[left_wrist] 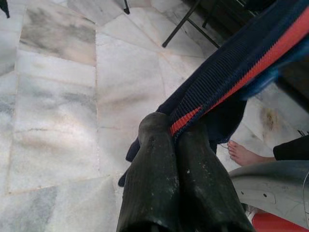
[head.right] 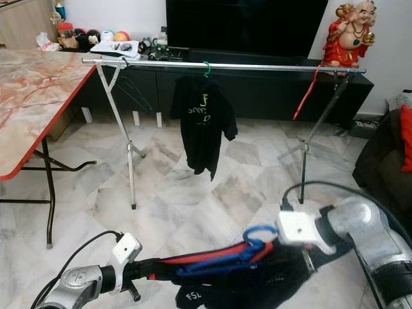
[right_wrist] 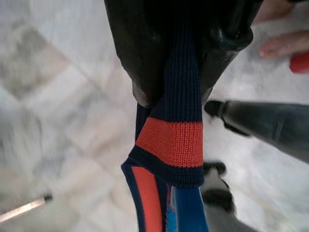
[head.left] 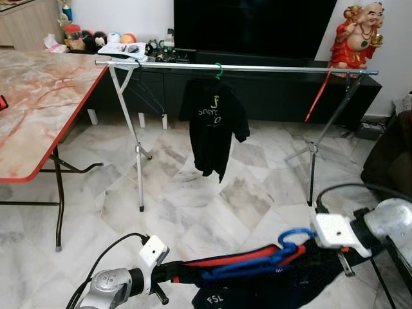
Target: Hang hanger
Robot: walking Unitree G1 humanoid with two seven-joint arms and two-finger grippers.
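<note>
Long metal clothes rail [head.left: 270,67] across the marble floor [head.left: 193,193], black T-shirt [head.left: 212,122] hung mid-rail. Low in front, blue hanger [head.left: 283,248] inside a dark garment [head.right: 257,283], stretched between left hand [left_wrist: 176,140] and right hand [right_wrist: 178,72], both clamped on its red-striped collar.

Bright, even indoor light; sharp head views, blurred right wrist view.

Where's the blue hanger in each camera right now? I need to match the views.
Left eye view: blue hanger, low right of centre, by the right gripper.
Right eye view: low centre-right.
Left wrist view: blue edge beside the collar.
Right wrist view: blue strip below the fingers.
Shared landmark: the navy collar's red stripe.
</note>
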